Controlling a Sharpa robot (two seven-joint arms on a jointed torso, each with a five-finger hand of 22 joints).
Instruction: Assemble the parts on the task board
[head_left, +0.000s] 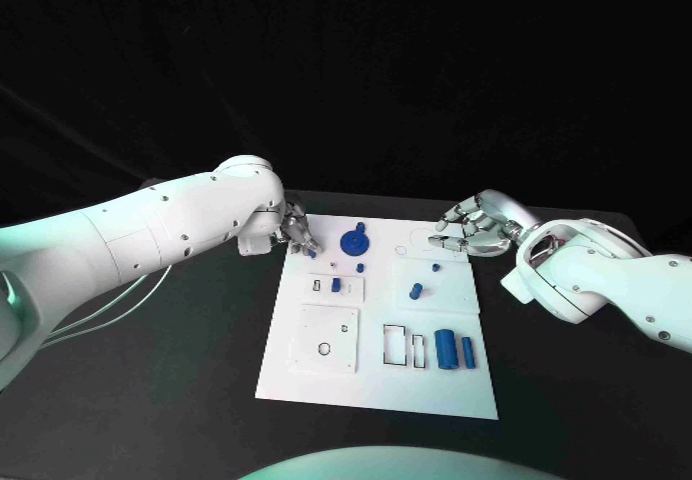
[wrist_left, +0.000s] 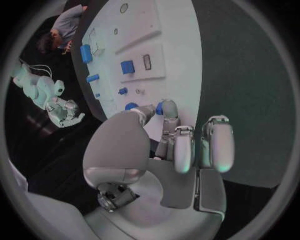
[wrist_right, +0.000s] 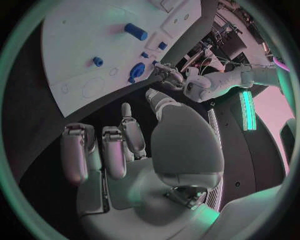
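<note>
The white task board (head_left: 378, 370) lies mid-table. My left hand (head_left: 293, 232) hovers at the board's far left corner and pinches a small blue part (head_left: 310, 253) between thumb and fingertip; the left wrist view shows that part (wrist_left: 161, 107) at the fingertips of the hand (wrist_left: 175, 145). Just right of it lies a round blue part (head_left: 355, 241). My right hand (head_left: 476, 225) hangs over the far right corner, fingers loosely apart and holding nothing, as the right wrist view of the hand (wrist_right: 144, 145) confirms.
Other blue parts on the board: a small one (head_left: 359, 267), one in a raised white block (head_left: 336, 285), a short cylinder (head_left: 415, 291), a large cylinder (head_left: 446, 348) and a thin one (head_left: 470, 351) near rectangular slots. Black table surrounds the board.
</note>
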